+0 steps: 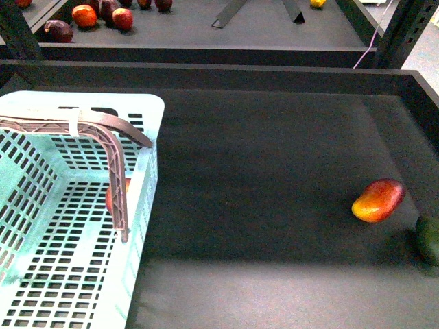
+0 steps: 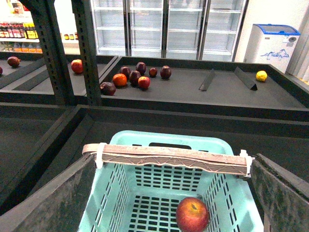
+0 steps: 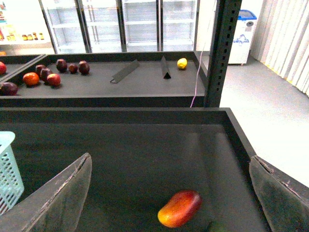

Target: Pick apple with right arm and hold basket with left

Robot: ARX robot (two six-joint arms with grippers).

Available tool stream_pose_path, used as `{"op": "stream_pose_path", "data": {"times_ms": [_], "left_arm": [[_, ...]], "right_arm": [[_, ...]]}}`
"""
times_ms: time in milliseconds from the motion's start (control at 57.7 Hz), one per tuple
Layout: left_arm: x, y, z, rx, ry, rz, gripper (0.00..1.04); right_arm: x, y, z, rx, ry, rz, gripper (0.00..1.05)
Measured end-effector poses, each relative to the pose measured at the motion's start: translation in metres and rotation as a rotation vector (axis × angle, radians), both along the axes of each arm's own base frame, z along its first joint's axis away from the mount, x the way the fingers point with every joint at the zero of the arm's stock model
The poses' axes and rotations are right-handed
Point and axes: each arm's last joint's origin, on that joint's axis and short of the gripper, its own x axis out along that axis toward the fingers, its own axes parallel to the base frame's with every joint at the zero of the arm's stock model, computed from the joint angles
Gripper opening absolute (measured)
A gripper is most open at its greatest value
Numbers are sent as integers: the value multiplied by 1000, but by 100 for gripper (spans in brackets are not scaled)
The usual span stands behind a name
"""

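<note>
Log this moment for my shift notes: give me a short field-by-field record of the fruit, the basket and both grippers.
apple: lying on the floor of the basket, partly hidden behind the handle in the front view
basket: on the left of the dark tray, upright
handle: brown, raised across the basket, white ties at its ends
mango: on the tray, far right, outside the basket
green fruit: beside the mango at the right edge
left gripper: open, above the basket, holding nothing
right gripper: open, empty, above the mango
</note>
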Motion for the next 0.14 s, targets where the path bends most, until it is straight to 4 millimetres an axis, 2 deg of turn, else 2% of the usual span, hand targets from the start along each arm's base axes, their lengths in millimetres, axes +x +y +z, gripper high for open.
{"op": "stream_pose_path", "data": {"times_ms": [139], "left_arm": [[0, 0, 0, 0, 0, 0, 97]], "right_arm": [[0, 0, 0, 0, 0, 0, 96]]}}
